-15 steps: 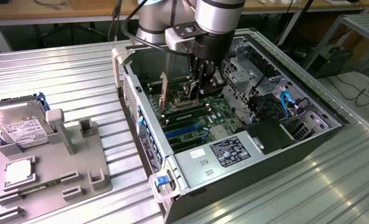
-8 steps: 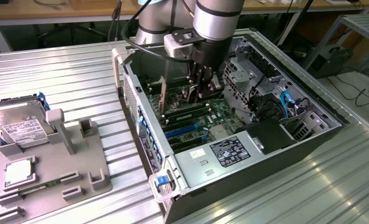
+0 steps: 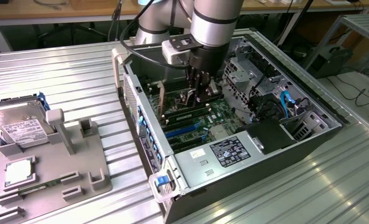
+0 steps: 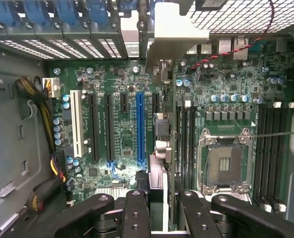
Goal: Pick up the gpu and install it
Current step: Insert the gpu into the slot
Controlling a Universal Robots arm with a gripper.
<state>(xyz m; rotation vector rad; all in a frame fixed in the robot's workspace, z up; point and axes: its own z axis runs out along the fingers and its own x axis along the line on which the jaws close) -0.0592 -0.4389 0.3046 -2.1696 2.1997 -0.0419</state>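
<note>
In the exterior view, a grey fixture (image 3: 85,158) is seen on the ribbed metal tabletop (image 3: 59,65) at about eight o'clock from the gripper. A silver hard drive (image 3: 19,123) and a small square chip (image 3: 19,169) are carried on the fixture, well apart from the gripper. An open computer case (image 3: 141,126) is laid on its side beside the fixture, on the exterior view's right of it. The arm (image 3: 215,18) is reached down into the case from twelve o'clock, and the gripper (image 3: 200,93) is placed low over the motherboard (image 4: 107,79).

In the wrist view, the gpu (image 4: 163,134) is seen edge-on as a slim slab, and the fingers (image 4: 134,213) are closed on it from either side. The card is thus held directly under the gripper and stands upright over the board, between the blue slot (image 4: 141,129) and the black memory slots (image 4: 186,144). Its pale end bracket (image 4: 179,34) is set against the rear wall of the case. Whether its edge is seated in a slot cannot be told.

A bare processor socket (image 4: 226,163) is found beyond the memory slots. In the exterior view, a labelled silver power supply (image 3: 228,154) lies at five o'clock from the gripper, and blue cables (image 3: 287,105) at three o'clock.
</note>
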